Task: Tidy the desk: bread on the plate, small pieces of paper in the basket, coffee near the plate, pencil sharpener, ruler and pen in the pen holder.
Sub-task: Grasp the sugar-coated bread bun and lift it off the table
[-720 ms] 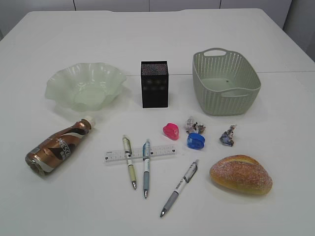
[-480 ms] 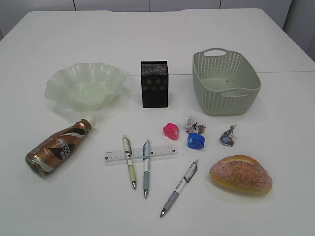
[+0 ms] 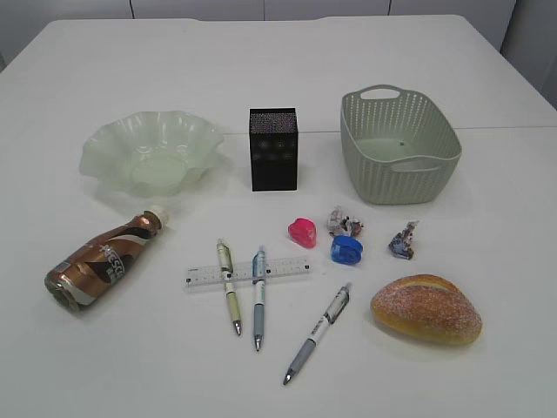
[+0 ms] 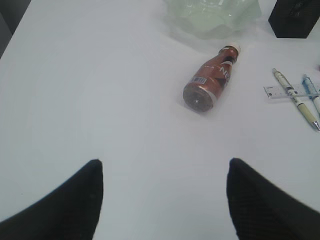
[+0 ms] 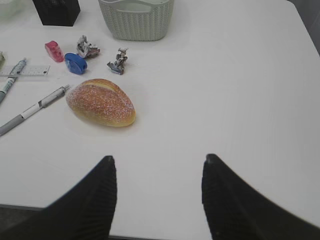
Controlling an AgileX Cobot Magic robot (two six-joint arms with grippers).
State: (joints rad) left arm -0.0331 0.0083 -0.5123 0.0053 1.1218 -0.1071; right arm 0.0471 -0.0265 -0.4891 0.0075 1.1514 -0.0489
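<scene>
right wrist view: bread (image 5: 101, 102) on table (image 5: 225, 90)

Colours on the white table (image 3: 487, 348)

Beside the black, dot-patterned pen holder (image 3: 273, 149), a pale green plate (image 3: 150, 150) and a sage basket (image 3: 399, 144) are seen; below it, pink (image 3: 302, 232) and blue (image 3: 346, 250) sharpeners, a brown coffee bottle (image 3: 100, 261) and golden, sugar-speckled bread (image 3: 426, 308).
</scene>
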